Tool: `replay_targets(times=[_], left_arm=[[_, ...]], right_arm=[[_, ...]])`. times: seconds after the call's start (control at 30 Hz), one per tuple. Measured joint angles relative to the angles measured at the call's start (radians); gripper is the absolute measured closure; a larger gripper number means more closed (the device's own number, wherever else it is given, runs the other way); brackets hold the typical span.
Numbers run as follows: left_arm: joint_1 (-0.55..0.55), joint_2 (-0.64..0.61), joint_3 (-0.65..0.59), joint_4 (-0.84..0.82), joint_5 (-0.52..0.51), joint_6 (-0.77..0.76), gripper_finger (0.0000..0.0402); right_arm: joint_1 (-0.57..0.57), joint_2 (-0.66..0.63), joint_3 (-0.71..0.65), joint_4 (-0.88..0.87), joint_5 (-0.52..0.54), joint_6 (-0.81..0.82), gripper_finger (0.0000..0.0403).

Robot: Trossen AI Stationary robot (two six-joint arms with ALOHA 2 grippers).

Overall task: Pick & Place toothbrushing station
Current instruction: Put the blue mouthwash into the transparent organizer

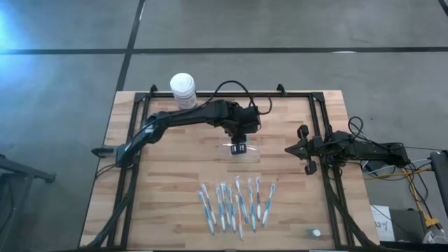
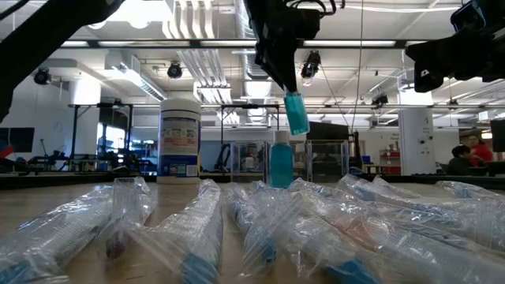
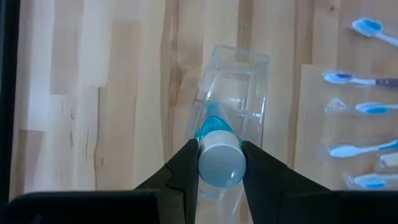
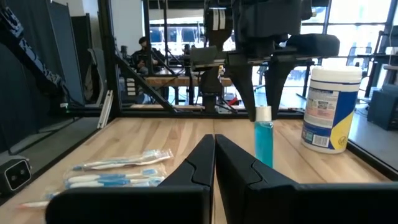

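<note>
Toothbrushing station sitting mid-bench under the left tool

Toothbrushing station (image 1: 239, 148), seen from above, is lying as a clear holder near the middle of the bench (image 1: 168, 210), directly beneath the left tool (image 1: 239, 146). A white-lidded canister (image 1: 183, 89) is standing at the far edge, wrapped toothbrushes (image 1: 236, 204) are lying in a row nearer the front, and the right tool (image 1: 302, 148) is waiting well off to the right.

At bench height, a teal bottle (image 2: 297, 113) is hanging tilted from the left tool above the bench, with bagged toothbrushes filling the foreground.

From the left wrist, the fingers (image 3: 184, 171) are grasping a bottle by its white cap, right over the clear station (image 3: 239, 93).

From the right wrist, the right tool's fingers (image 4: 205, 163) are pressing together, clenched on nothing, pointing toward the blue bottle (image 4: 263, 139).
</note>
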Motion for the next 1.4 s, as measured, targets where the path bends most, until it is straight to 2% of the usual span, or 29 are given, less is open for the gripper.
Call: replay_targets(times=[1.4], left_arm=[[0.004,0.04,-0.05,0.038,-0.007,-0.188,0.0303]], right_arm=[[0.0,0.0,0.0,0.001,0.0,0.012,0.0392]])
